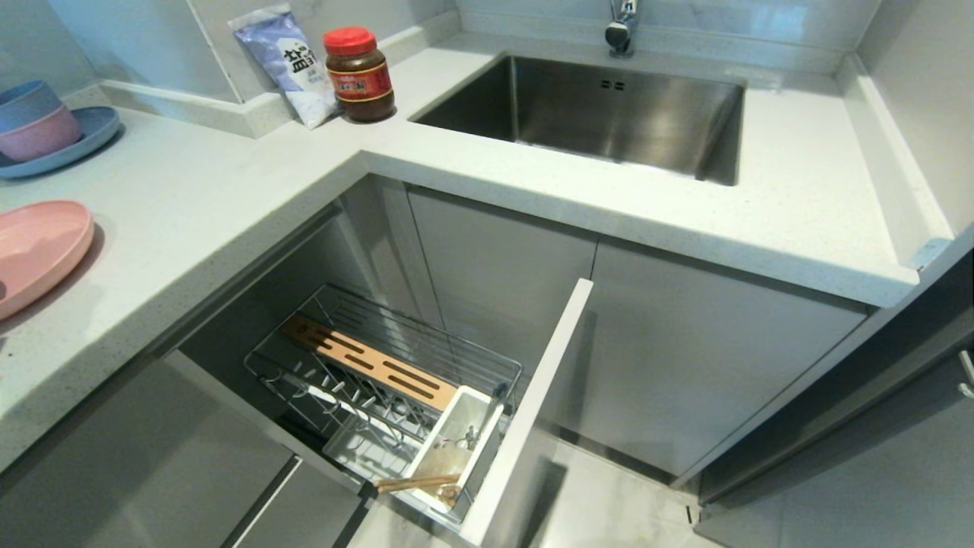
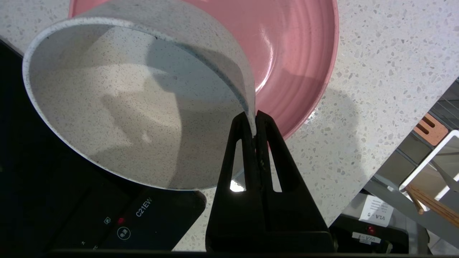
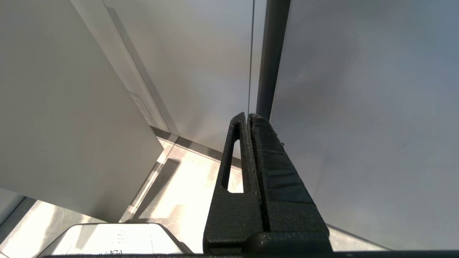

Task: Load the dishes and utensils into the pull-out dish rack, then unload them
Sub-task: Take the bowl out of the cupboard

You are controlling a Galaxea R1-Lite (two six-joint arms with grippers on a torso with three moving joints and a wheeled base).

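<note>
Two utensils, the chopsticks (image 1: 417, 482) and the fork (image 1: 466, 440), are still in the caddy (image 1: 487, 440) of the rack (image 1: 426, 358), but no dish stands on the prongs any more. Left tool (image 2: 255, 123) pinches the rim of the bowl (image 2: 118, 107), holding it just above the plate (image 2: 294, 53), which lies on the table (image 2: 376, 71). Right tool (image 3: 248, 116) is pressed together, empty, parked beside the cabinet. Bowl and plate are out of the rack; the utensils are left to unload.

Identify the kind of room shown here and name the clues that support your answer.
Most likely a home kitchen: a steel sink set into a speckled countertop, a pull-out dish rack in the cabinet below, and a sauce jar by the wall.
</note>
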